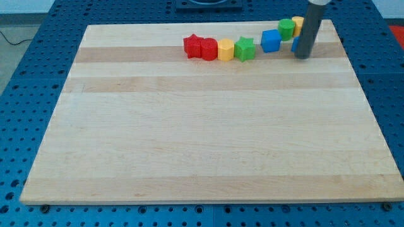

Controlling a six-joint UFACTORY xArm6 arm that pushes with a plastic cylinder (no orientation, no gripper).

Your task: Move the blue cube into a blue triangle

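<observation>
Rod tip (303, 57): no jaws to open or close, holding nothing, set down near the board's top right, touching a mostly hidden blue block (295, 43), shape unclear. Blue cube (271, 41): just to the view's left of the rod, apart from it. Green block (286, 28) and yellow block (297, 23): above. Row further left: two red blocks (201, 47), yellow block (226, 49), green star (245, 48). Surface: pale wooden board (202, 139) on blue perforated table (38, 50).

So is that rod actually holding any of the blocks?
No, nothing is held. My tip only pushes; it stands right of the blue cube, partly hiding another blue block.
</observation>
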